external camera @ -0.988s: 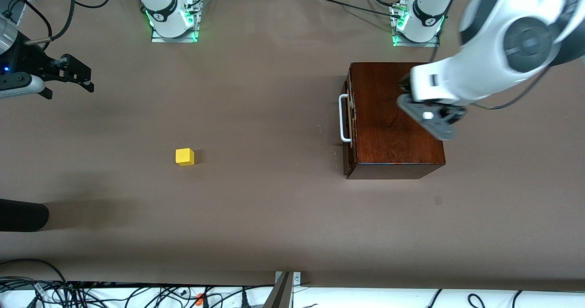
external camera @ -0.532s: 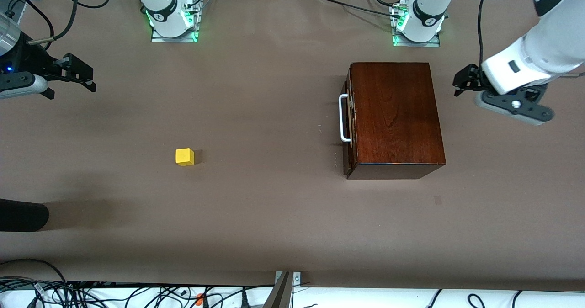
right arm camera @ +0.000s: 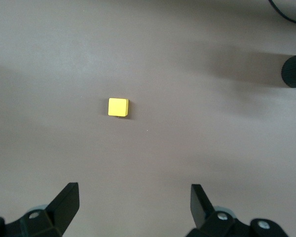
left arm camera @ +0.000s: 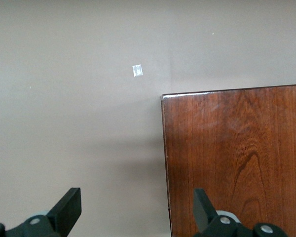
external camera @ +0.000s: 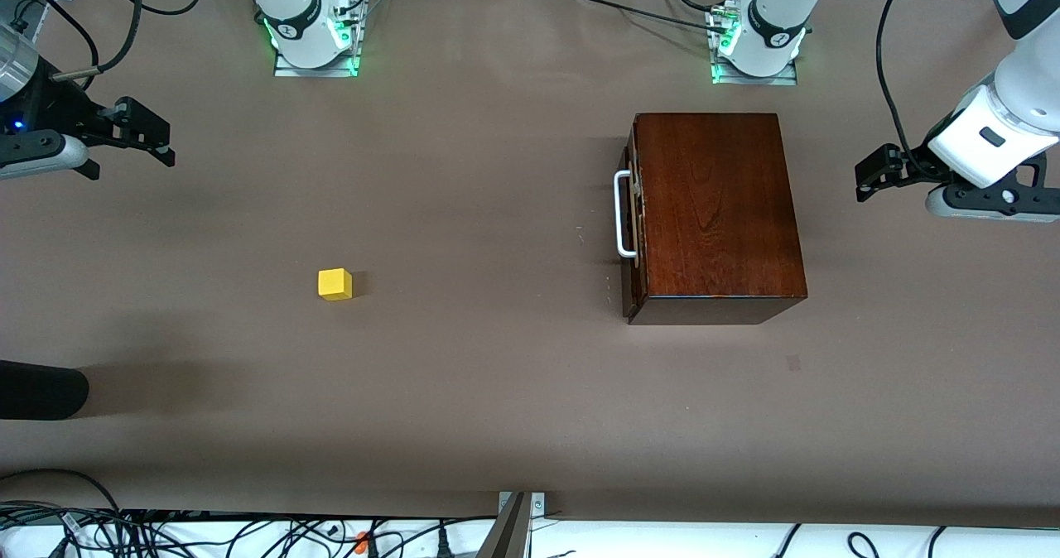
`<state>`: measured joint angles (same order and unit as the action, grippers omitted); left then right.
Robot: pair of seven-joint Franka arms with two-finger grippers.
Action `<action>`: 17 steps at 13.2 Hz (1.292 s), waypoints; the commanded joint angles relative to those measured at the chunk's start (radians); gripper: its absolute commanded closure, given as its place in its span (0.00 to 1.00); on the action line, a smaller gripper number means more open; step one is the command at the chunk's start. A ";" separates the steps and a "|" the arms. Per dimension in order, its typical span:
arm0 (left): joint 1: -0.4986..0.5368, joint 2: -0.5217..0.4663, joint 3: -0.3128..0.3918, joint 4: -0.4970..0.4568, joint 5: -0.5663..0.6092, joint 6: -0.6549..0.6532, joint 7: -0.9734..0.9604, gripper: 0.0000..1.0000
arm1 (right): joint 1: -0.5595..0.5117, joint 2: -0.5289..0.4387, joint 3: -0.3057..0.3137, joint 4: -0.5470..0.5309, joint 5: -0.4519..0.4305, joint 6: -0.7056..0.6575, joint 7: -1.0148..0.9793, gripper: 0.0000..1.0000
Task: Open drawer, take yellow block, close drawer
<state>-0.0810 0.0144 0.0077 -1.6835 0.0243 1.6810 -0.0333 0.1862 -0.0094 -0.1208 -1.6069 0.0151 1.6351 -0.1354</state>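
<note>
The dark wooden box [external camera: 712,210] stands on the table, and its drawer is shut, with the white U-shaped handle [external camera: 621,214] facing the right arm's end. The yellow block [external camera: 334,284] lies on the bare table toward the right arm's end, apart from the box. My left gripper [external camera: 868,179] is open and empty, above the table beside the box at the left arm's end. The left wrist view shows the box top [left arm camera: 237,158] past my open left gripper [left arm camera: 136,207]. My right gripper [external camera: 166,140] is open and empty at the right arm's end. The right wrist view shows the block [right arm camera: 118,107] ahead of the right gripper [right arm camera: 134,202].
A black rounded object [external camera: 41,388] pokes in at the table's edge at the right arm's end; it also shows in the right wrist view [right arm camera: 293,71]. A small tape mark [external camera: 793,363] lies nearer the front camera than the box. Cables run along the table's edges.
My left arm has swung off the top of the box to the left arm's end of the table. The right arm, box and block have stayed put.
</note>
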 commanded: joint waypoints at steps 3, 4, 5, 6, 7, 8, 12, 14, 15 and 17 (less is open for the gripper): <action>0.001 -0.039 -0.006 -0.035 -0.004 -0.038 -0.010 0.00 | -0.001 0.006 0.003 0.025 -0.009 -0.020 -0.013 0.00; 0.000 -0.037 -0.006 -0.033 -0.001 -0.038 -0.010 0.00 | -0.001 0.006 0.003 0.025 -0.009 -0.020 -0.013 0.00; 0.000 -0.037 -0.008 -0.033 0.000 -0.038 -0.010 0.00 | -0.001 0.006 0.003 0.025 -0.009 -0.020 -0.013 0.00; 0.000 -0.036 -0.008 -0.033 -0.001 -0.038 -0.010 0.00 | -0.001 0.006 0.003 0.025 -0.009 -0.020 -0.013 0.00; 0.001 -0.036 -0.005 -0.033 -0.001 -0.037 -0.008 0.00 | -0.001 0.008 0.003 0.025 -0.009 -0.020 -0.015 0.00; 0.000 -0.034 -0.005 -0.031 -0.001 -0.035 -0.010 0.00 | -0.001 0.006 0.003 0.024 -0.009 -0.020 -0.015 0.00; 0.000 -0.005 -0.008 0.013 -0.001 -0.046 0.000 0.00 | -0.001 0.006 0.003 0.024 -0.007 -0.020 -0.015 0.00; 0.000 -0.004 -0.008 0.015 -0.003 -0.044 0.000 0.00 | -0.001 0.006 0.003 0.024 -0.007 -0.020 -0.015 0.00; 0.000 -0.004 -0.008 0.015 -0.003 -0.044 0.000 0.00 | -0.001 0.006 0.001 0.025 -0.007 -0.020 -0.015 0.00; 0.000 -0.004 -0.008 0.015 -0.003 -0.044 0.000 0.00 | -0.002 0.008 0.001 0.025 -0.007 -0.021 -0.015 0.00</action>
<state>-0.0819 -0.0004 0.0022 -1.6954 0.0243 1.6481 -0.0365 0.1862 -0.0093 -0.1208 -1.6069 0.0151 1.6350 -0.1358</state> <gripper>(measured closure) 0.000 0.000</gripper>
